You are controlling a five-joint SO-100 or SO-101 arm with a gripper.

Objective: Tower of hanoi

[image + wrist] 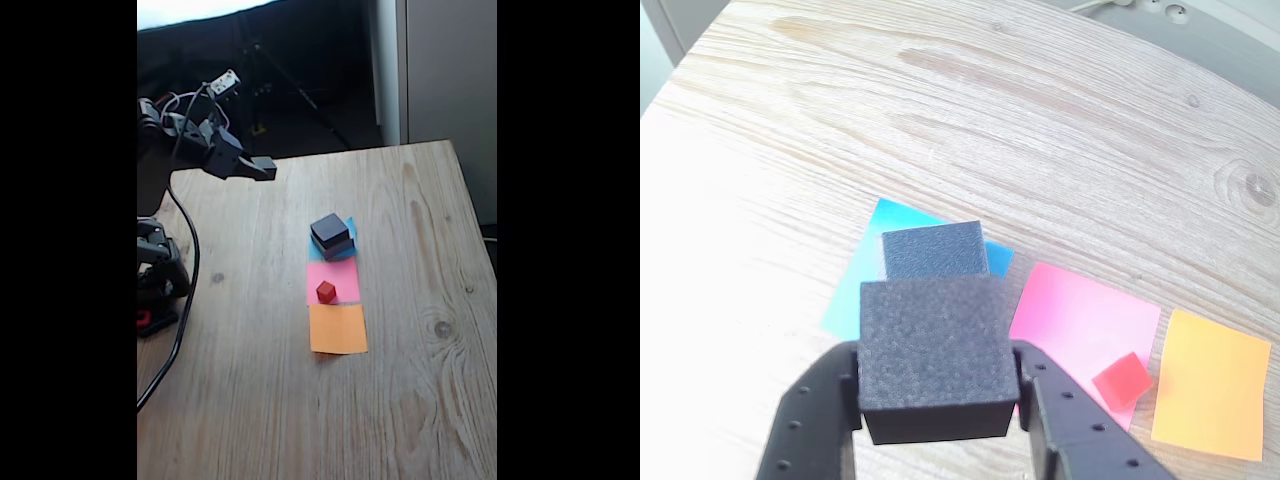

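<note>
My gripper point(936, 395) is clamped on a black block point(932, 355) — raised off to the side of the stack point(332, 236); red cube point(326, 291) on pink paper point(333, 279).

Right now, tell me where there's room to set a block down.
Orange paper is bare, next to pink paper holding the red cube. Blue paper is crowded by stacked blocks. Table right of the papers is open.

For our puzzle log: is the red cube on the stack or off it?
Off. The red cube sits alone on the pink paper, apart from the blocks on the blue paper.
</note>
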